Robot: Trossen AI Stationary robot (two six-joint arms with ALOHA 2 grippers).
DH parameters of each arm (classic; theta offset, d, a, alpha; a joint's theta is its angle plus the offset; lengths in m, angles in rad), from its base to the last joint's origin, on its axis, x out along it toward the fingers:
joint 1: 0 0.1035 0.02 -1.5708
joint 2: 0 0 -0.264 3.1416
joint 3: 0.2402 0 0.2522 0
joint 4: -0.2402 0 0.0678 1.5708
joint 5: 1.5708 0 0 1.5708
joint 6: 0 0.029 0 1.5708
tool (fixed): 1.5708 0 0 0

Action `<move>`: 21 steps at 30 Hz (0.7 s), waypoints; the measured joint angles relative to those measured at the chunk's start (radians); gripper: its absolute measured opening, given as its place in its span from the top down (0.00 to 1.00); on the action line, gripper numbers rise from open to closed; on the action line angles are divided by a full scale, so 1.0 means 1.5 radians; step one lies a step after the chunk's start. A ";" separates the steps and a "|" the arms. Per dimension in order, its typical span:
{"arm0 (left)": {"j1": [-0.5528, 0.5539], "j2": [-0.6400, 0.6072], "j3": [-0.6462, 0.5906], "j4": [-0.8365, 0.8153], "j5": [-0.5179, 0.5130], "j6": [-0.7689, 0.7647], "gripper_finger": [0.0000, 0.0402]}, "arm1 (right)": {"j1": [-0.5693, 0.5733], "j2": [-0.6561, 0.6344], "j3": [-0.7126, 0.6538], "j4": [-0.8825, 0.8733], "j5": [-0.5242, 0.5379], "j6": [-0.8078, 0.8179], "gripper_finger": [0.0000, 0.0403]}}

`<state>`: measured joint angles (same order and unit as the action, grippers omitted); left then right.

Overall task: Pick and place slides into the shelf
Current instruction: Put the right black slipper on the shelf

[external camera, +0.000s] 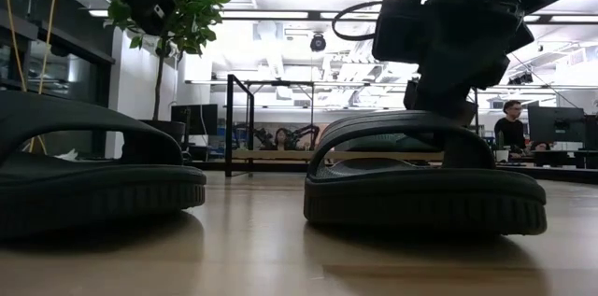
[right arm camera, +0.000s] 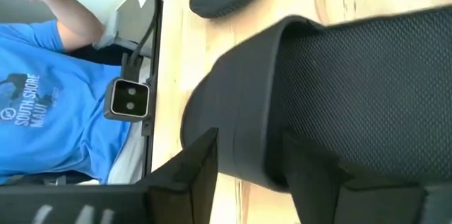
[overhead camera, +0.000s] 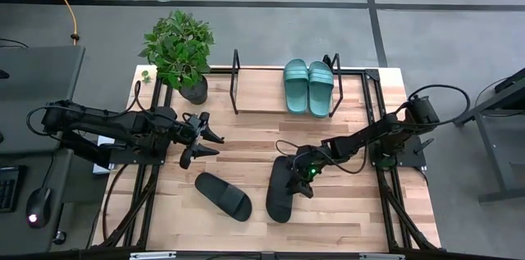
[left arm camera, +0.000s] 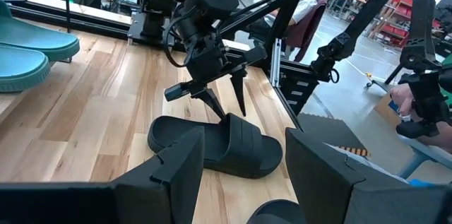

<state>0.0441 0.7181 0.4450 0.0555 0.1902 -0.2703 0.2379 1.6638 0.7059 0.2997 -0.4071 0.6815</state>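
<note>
Two teal slides [overhead camera: 308, 86] lie side by side on the shelf [overhead camera: 262, 89], soles down on its light board between the black loop frames. Two black slides rest sole-down on the tabletop. One black slide [overhead camera: 223, 196] lies near the front middle. The other black slide [overhead camera: 277, 198] sits under my right gripper [overhead camera: 302, 176], which is open and lowered from above over its strap [right arm camera: 247, 118], one finger on either side. My left gripper [overhead camera: 205, 139] hovers open over the table's left middle, away from all the slides. My right gripper comes down from above with one open finger [right arm camera: 194, 171] on each side of the black slide's strap [left arm camera: 236, 128]. I cannot tell whether the fingers touch the strap. The slide lies flat on the table [external camera: 420, 189].
A potted plant [overhead camera: 179, 51] stands at the far left corner beside the shelf's left frame [overhead camera: 236, 79]. Bare board lies left of the teal pair. A person in a blue shirt [right arm camera: 56, 111] sits beyond the near edge, by a small camera [right arm camera: 131, 98].
</note>
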 joint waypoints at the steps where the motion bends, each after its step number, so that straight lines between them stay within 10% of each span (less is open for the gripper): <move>1: 0.000 0.000 0.000 0.000 0.000 0.000 0.54 | 0.000 0.000 0.000 -0.004 -0.001 0.000 0.66; 21: 0.000 0.000 0.000 0.000 0.000 0.000 0.54 | 0.000 0.000 0.000 -0.015 -0.012 -0.006 0.96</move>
<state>0.0441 0.7181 0.4450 0.0555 0.1904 -0.2703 0.2379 1.6638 0.7059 0.2775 -0.4247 0.6731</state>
